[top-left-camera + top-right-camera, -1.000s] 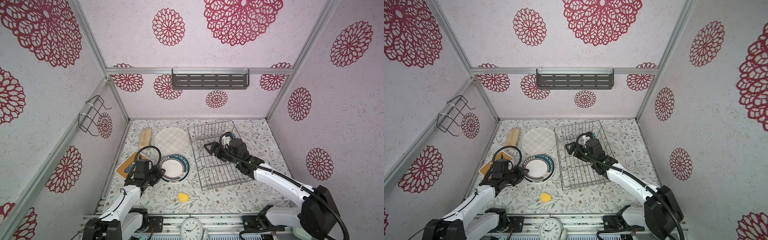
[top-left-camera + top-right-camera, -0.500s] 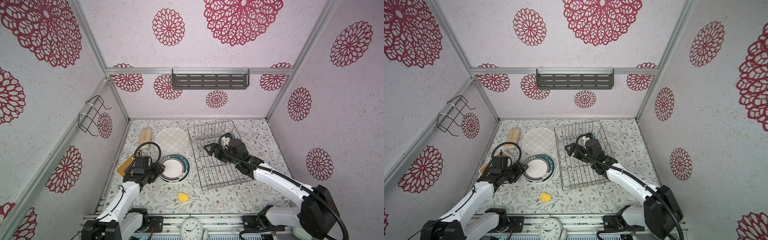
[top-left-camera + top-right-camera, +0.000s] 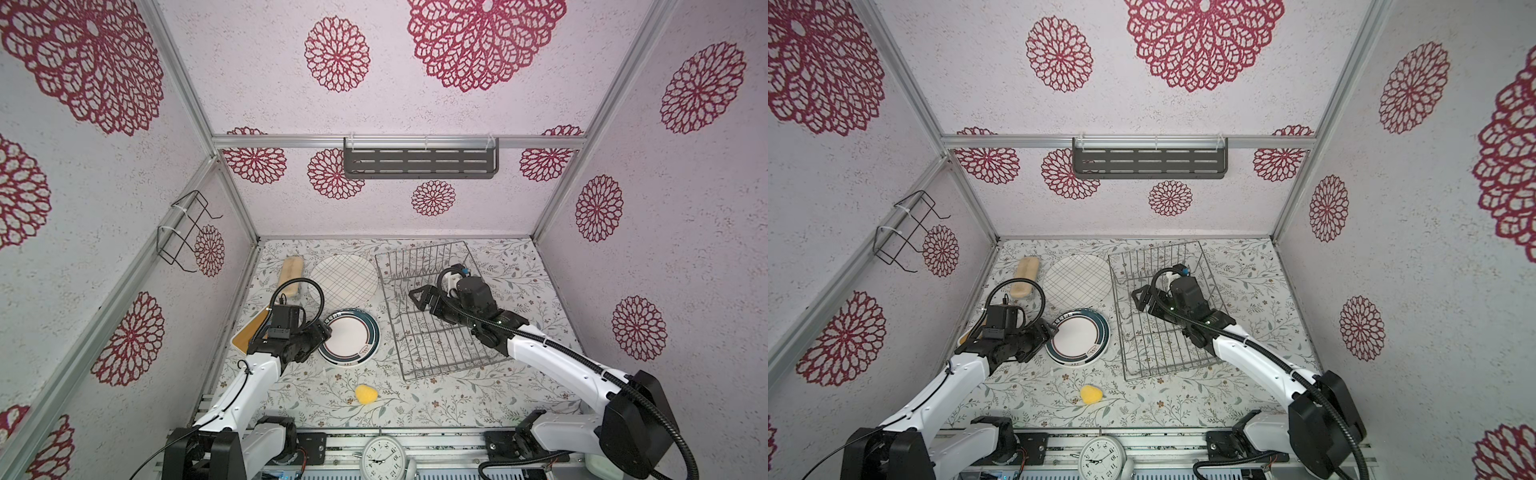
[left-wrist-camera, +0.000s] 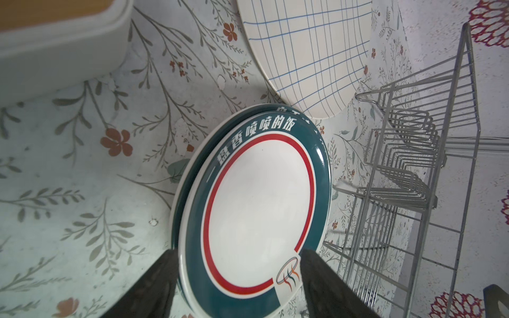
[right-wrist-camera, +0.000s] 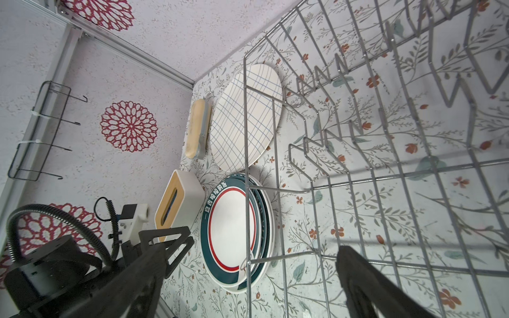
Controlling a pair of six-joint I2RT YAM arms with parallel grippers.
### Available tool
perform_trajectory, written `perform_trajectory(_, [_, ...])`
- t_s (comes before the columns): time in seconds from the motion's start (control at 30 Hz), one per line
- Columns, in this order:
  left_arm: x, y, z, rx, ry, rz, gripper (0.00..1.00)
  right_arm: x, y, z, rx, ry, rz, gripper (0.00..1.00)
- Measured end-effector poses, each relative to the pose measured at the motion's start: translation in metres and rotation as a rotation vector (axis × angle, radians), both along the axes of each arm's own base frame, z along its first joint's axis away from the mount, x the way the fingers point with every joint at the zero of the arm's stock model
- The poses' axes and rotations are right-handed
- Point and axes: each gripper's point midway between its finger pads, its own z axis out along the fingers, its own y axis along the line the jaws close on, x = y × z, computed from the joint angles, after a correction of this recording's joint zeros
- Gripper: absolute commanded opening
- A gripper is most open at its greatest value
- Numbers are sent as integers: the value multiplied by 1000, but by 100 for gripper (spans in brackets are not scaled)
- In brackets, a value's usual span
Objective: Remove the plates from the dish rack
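Left tool (image 4: 238, 254), jaws apart, straddles stacked green-banded white ceramic plates (image 4: 261, 198), apparently set down beside the empty silver wire dish rack (image 3: 440, 353), where the right tool (image 3: 424, 301) gapes open.

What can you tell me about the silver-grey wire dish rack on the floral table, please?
The silver-grey wire dish rack is a rectangular grid tray with low sides and a row of upright prongs. It lies flat and empty on the floral table. The open right gripper hangs over it; contact is unclear. A white plate with dark grid lines lies beside its far left corner.
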Motion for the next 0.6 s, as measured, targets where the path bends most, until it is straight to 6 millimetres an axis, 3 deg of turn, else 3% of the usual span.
perform_trajectory(0.13, [2,1,4,9,-6,-6,78,0,-4,-5,-37,1,-7,99])
perform_trajectory(0.33, [6,3,13,37,-25,-14,99,2,-14,-5,-92,-23,-33,99])
perform_trajectory(0.47, [5,5,20,59,-39,-33,97,3,-31,8,-124,-113,-80,99])
perform_trajectory(0.6, [16,10,45,104,-127,-34,97,3,-57,16,-184,-228,-124,99])
